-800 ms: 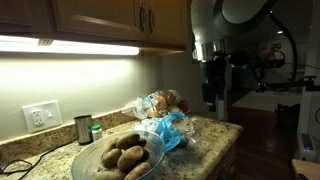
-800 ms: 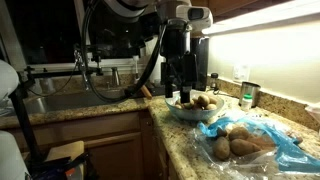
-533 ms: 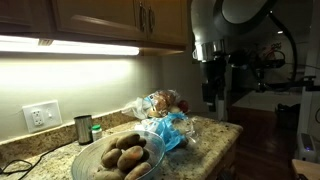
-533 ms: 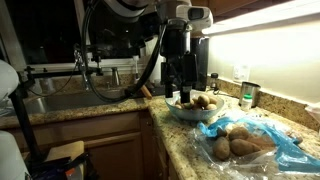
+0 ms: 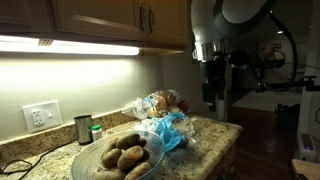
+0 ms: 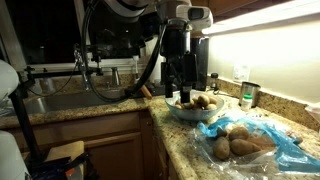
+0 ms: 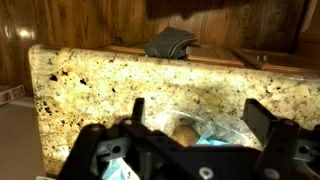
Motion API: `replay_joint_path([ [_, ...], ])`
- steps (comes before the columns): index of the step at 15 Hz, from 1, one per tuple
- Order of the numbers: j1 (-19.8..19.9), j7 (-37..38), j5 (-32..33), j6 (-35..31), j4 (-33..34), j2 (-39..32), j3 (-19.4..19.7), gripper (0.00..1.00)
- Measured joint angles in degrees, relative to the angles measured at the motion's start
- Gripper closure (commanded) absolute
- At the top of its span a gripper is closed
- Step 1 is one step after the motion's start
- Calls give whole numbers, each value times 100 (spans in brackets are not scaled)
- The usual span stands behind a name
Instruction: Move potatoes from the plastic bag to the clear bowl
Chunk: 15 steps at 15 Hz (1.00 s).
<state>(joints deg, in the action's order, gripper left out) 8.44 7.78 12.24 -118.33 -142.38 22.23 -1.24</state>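
Your gripper (image 5: 212, 98) hangs over the speckled granite counter (image 7: 100, 85), jaws wide apart, nothing between them. Brown oval potatoes (image 5: 128, 155) lie in the wide clear bowl (image 5: 85, 152). More show through the crinkled clear-and-blue plastic bag (image 6: 275, 145) just beside it.

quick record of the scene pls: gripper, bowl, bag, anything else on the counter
gripper: open, empty, raised above counter height
clear bowl: on the granite counter, holds several potatoes
plastic bag: crumpled beside the bowl, a few potatoes inside
metal cup: upright near the wall, behind the bowl
task state: partly done, bag not yet emptied
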Motion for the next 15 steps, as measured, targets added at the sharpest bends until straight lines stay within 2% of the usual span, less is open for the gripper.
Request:
replay_joint_path([
  [4, 6, 5, 155, 4, 71, -21, 26, 0],
  [10, 87, 64, 965, -81, 282, -96, 103, 0],
  [15, 91, -3, 1749, -737, 300, -443, 243, 0],
])
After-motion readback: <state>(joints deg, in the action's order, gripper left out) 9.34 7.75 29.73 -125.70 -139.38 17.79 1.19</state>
